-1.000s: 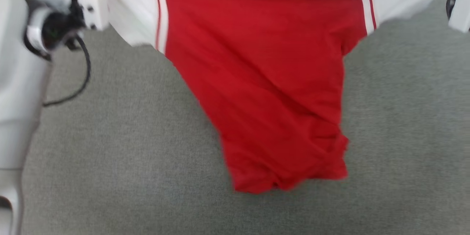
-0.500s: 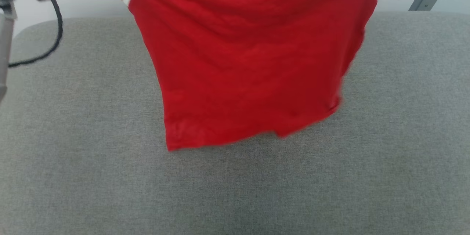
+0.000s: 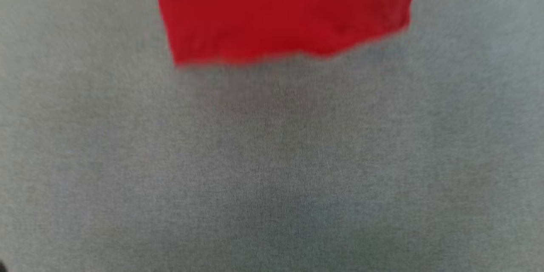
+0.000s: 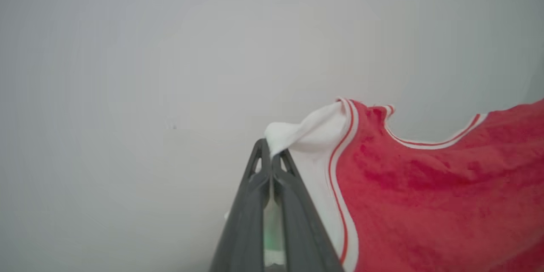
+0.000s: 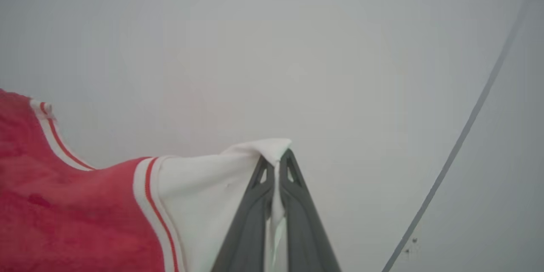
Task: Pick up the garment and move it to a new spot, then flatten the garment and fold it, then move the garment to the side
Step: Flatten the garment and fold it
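Hanging by its two sleeves, the garment (image 3: 289, 8) is strung between the claws above the grey cloth-covered counter (image 3: 272, 170). The left claw (image 4: 270, 154) is clamped tight on the tip of one white sleeve (image 4: 314, 131). From that pinch the cloth runs off toward 3 and 4 o'clock in the left wrist view, past the red stripe and the dip of the collar trim (image 4: 425, 142) into the red body. The right claw (image 5: 277, 158) is likewise squeezed shut on the other white sleeve (image 5: 204, 182), and there the shirt falls away toward 8 o'clock.

From the head view the shirt's long axis runs from 12 o'clock down toward 6, shoulders up out of sight and hem lowest. The shoulder line is pulled across from 9 to 3 between the claws. The hem is a broad, nearly level edge, a touch lower at its 9 o'clock end. The picture is blurred, and I cannot tell whether the hem brushes the counter or hangs just clear of it.

A second ago the lower body was twisted into a narrow, bunched tail. Now it hangs wide and straighter. The head camera has swung too: the red cloth that ran past mid-picture then now sits only at the top, and bare grey counter lies below it.
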{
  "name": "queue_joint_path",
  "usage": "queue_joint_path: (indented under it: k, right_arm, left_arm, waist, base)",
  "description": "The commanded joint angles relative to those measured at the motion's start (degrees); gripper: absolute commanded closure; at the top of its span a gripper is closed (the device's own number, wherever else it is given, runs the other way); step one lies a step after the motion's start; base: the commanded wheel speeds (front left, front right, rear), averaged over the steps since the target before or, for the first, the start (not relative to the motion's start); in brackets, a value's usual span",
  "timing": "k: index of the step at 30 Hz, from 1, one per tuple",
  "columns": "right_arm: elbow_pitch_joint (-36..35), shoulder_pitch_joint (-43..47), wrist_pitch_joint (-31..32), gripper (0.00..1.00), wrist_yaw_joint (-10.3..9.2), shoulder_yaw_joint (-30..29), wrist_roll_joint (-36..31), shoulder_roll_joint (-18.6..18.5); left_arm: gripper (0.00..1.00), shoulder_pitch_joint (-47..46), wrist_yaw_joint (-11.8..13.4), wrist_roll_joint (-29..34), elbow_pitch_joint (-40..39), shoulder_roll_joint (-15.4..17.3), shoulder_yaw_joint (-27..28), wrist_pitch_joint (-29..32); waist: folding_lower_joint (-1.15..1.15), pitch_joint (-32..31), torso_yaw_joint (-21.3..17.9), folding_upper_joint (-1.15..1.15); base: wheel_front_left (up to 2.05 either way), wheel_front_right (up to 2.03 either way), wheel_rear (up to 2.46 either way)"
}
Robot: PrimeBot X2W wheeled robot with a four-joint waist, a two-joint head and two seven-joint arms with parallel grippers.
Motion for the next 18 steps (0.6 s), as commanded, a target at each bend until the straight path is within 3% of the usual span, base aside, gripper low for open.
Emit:
queue_joint_path:
  k: [1,7,8,11,18]
  right_arm:
    - [1.78,-2.25,-4.82,1.00,-0.02,-0.39,-2.54,0.59]
    - [10.55,-9.39,-23.13,1.00,-0.02,-2.97,-13.59,2.52]
    - [10.55,-9.39,-23.13,1.00,-0.02,-2.97,-13.59,2.52]
    - [14.16,-10.26,-27.75,1.00,-0.02,-2.79,-17.14,3.63]
    - [21.73,-4.51,-27.22,1.00,-0.03,1.82,-14.55,5.83]
  left_arm:
    - [1.00,-2.15,0.41,0.67,1.45,-0.88,0.21,-3.00]
    - [1.00,-9.29,0.15,6.53,6.54,-2.95,-0.70,-23.97]
    - [1.00,-9.29,0.15,6.53,6.54,-2.95,-0.70,-23.97]
    - [1.00,-9.37,-1.10,7.37,9.49,-4.05,-1.07,-32.54]
    - [1.00,-0.50,-4.45,5.95,20.63,-4.82,-3.80,-33.28]
  waist:
    - [0.00,3.80,0.30,0.00]
    - [0.00,7.35,1.36,0.00]
    - [0.00,7.35,1.36,0.00]
    - [0.00,7.79,2.15,0.00]
    - [0.00,6.62,3.17,0.00]
  base:
    - [0.00,0.00,0.00]
    - [0.00,0.00,0.00]
    - [0.00,0.00,0.00]
    - [0.00,0.00,0.00]
    - [0.00,0.00,0.00]
